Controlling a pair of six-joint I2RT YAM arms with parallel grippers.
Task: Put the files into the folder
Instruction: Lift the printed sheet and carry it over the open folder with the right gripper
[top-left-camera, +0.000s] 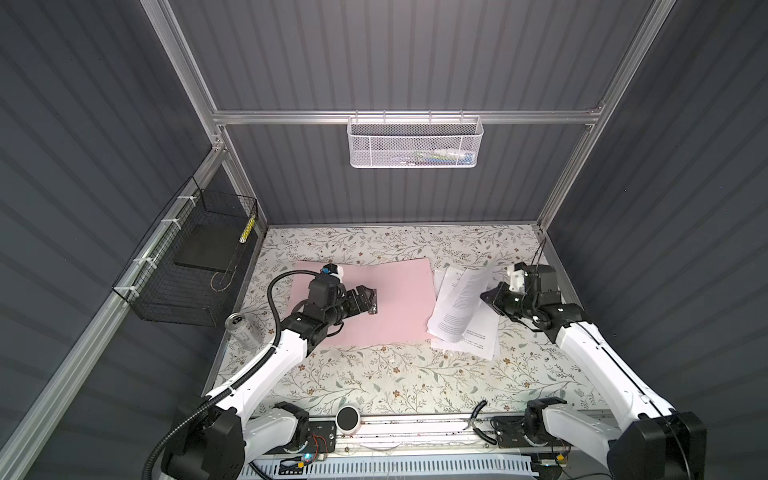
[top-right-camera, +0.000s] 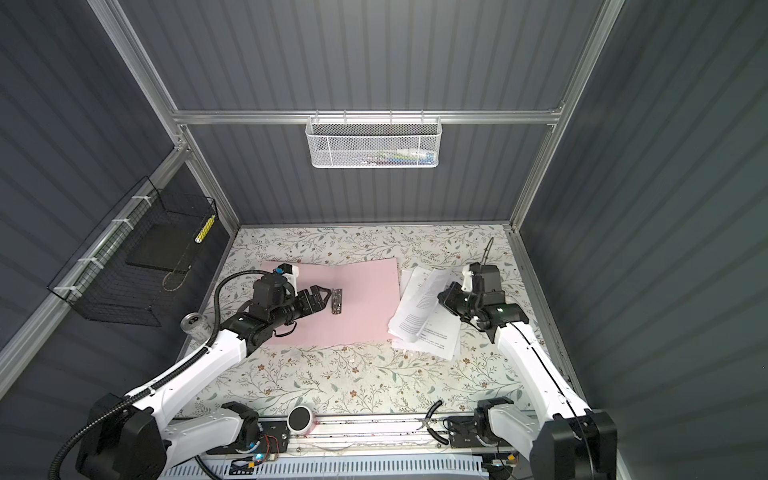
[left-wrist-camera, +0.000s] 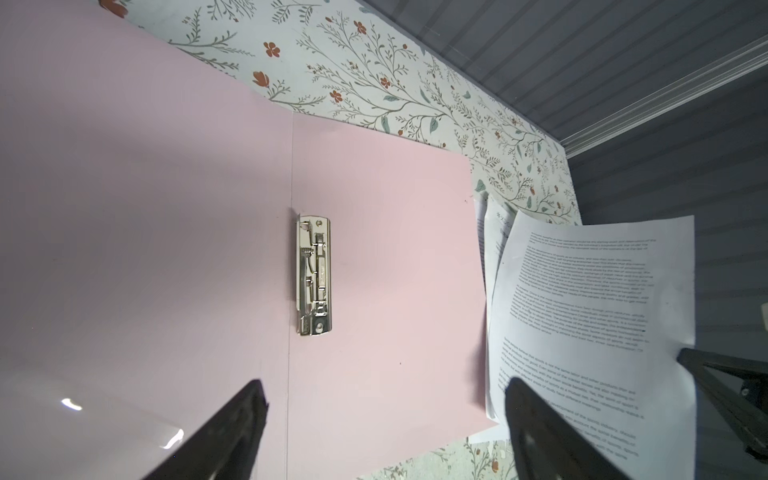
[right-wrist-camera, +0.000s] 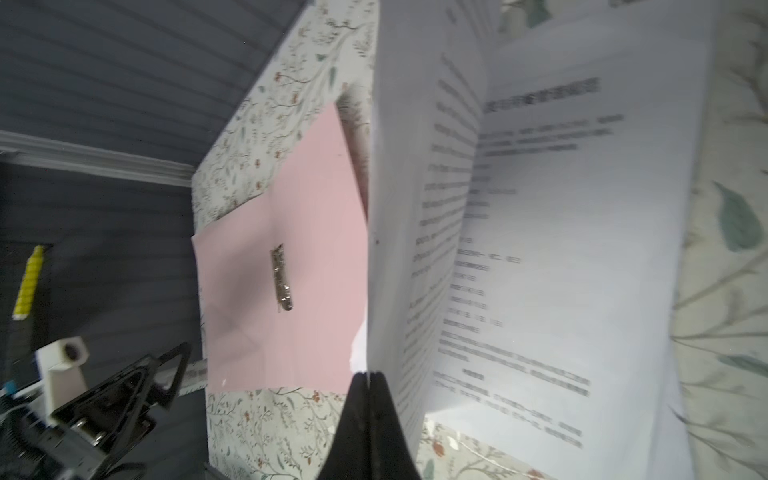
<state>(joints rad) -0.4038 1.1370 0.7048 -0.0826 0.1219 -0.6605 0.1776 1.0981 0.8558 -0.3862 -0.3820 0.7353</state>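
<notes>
The right wrist view shows the right hand closed on the edge of the loose white printed paper sheets, the top part lifted and curling while the rest lies on the flower-patterned tabletop just beside the thin pale pink folder. This folder lies open and flat, and the left hand hovers over it near the silver metal clip, its jaws wide apart and empty. The paper looks light, limp and easy to crease, so an edge pinch seems right, though it may sag.
</notes>
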